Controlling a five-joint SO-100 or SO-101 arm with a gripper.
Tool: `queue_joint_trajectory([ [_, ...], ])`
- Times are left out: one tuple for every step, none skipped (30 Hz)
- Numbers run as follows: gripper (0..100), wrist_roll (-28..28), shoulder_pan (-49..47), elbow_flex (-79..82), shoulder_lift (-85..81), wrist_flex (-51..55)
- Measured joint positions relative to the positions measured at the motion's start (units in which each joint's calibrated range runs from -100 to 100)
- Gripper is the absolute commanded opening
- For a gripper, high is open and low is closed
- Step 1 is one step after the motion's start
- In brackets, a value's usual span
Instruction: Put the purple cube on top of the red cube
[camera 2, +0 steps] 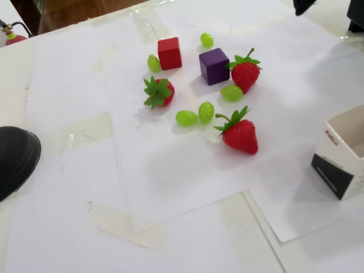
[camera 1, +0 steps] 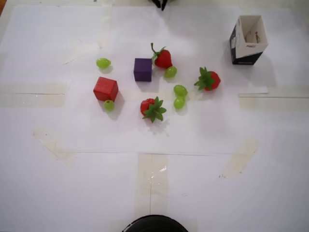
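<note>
Approach not begun: dark gripper (camera 1: 161, 4) barely visible at worktop's far edge, jaw state impossible to tell. Small matte purple cube (camera 1: 143, 69) mid-sheet, apart from matte red cube (camera 1: 105, 89). Next: descend, grasp purple.

The purple cube (camera 1: 143, 69) looks matt and smooth, and so does the red cube (camera 1: 105, 88). The strawberries (camera 2: 240, 134) look like shiny plastic with bumpy skin. The green grapes (camera 2: 186, 118) are smooth and glossy. The table is covered in white paper (camera 1: 203, 183), held down with shiny clear tape (camera 1: 152, 179). The small box (camera 1: 248, 39) looks like cardboard.
</note>
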Motion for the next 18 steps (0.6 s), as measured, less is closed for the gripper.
queue_joint_trajectory([
  [0, 0.00, 0.60, -1.99, 1.91, 0.16],
  [0, 0.10, 1.20, -3.62, 3.54, 0.32],
  [0, 0.29, 1.72, -5.43, 5.27, 0.32],
  [0, 0.39, 2.10, -7.24, 7.09, 0.32],
  [0, 0.44, 2.32, -9.23, 9.09, 0.47],
  [0, 0.44, 2.55, -11.22, 11.18, 0.55],
  [0, 0.44, 2.62, -12.94, 12.99, 0.55],
  [0, 0.54, 2.70, -14.84, 14.99, 0.55],
  [0, 0.63, 2.77, -16.65, 16.90, 0.55],
  [0, 0.78, 2.92, -18.46, 19.08, 0.55],
  [0, 0.78, 3.00, -20.36, 21.35, 0.55],
  [0, 0.73, 3.07, -22.17, 23.53, 0.55],
  [0, 0.73, 3.15, -23.89, 25.72, 0.55],
  [0, 0.78, 3.22, -25.52, 27.99, 0.55],
  [0, 0.98, 3.22, -27.15, 30.17, 0.47],
  [0, 1.27, 3.22, -28.51, 32.08, -0.08],
  [0, 1.71, 3.22, -29.77, 34.17, -1.11],
  [0, 2.10, 3.15, -31.04, 36.26, -2.13],
])
